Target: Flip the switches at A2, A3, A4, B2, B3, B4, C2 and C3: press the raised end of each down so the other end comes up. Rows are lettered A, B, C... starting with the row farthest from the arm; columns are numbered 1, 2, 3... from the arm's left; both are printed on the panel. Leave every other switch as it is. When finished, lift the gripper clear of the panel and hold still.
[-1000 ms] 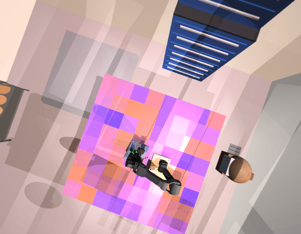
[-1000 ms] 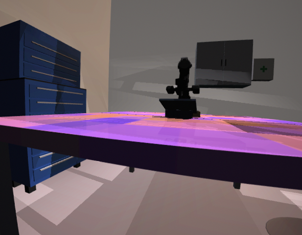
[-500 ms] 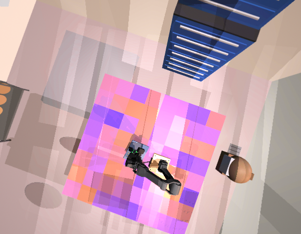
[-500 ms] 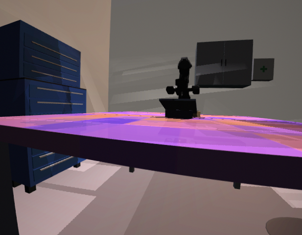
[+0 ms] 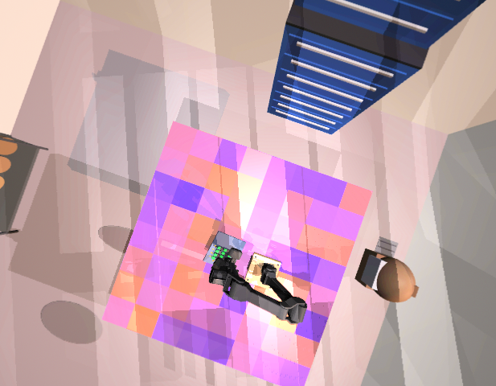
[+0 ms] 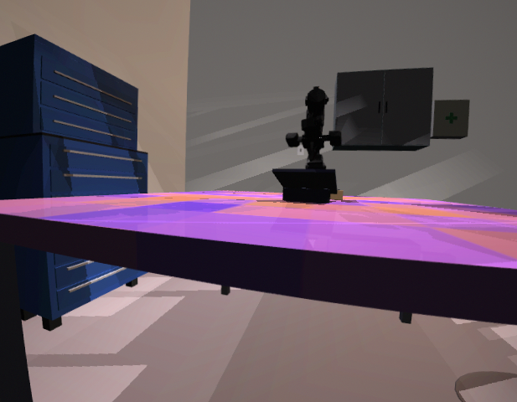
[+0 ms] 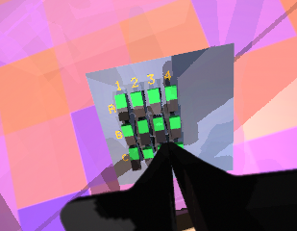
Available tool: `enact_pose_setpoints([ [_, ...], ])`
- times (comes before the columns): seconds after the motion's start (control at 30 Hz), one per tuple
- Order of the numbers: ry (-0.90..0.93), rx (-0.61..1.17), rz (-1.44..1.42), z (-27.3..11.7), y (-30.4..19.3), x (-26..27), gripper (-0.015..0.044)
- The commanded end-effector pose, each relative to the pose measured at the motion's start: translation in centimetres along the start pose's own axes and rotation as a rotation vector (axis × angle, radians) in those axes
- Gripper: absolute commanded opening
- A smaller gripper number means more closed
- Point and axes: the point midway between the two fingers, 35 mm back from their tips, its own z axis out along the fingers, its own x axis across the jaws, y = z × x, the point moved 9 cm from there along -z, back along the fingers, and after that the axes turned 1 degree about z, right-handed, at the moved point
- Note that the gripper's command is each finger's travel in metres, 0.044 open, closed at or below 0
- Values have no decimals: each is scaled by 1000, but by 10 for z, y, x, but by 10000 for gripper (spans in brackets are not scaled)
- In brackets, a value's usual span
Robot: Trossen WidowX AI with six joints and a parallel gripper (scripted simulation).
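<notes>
The black jointed arm [image 5: 256,300] [image 6: 315,125] folds out from its pale square base plate [image 5: 252,276] and points down, its black pincer [image 7: 167,146] together on nothing. The square patchwork worktop [image 5: 190,286] [image 6: 250,242] stands in a room with a blue metal drawer cabinet [image 5: 322,87] [image 6: 94,164] beyond one edge. The grey switch panel [image 5: 232,240] [image 6: 307,182] [image 7: 206,96], inward from the worktop's edges, lies beneath the pincer, whose tips overlap row C in the wrist view.

The many-coloured checkered tabletop [image 5: 185,195] [image 6: 214,229] [image 7: 28,164] looks smooth and glossy; the angular black robot arm [image 5: 260,300] [image 6: 313,123] seems matt, plastic-like; the tall blue drawer cabinet [image 5: 318,89] [image 6: 16,168] resembles painted metal; its slim pale bar handles [image 5: 343,59] [image 6: 103,176] look metallic.
</notes>
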Motion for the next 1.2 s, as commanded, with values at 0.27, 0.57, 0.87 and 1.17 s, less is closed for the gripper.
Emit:
enact_pose_setpoints([
  [0.27,-1,20,2,32,3,-18,0],
  [0.57,-1,19,2,36,3,-18,0],
  [0.87,-1,19,2,44,3,-18,0],
  [1.17,-1,19,2,56,3,-18,0],
])
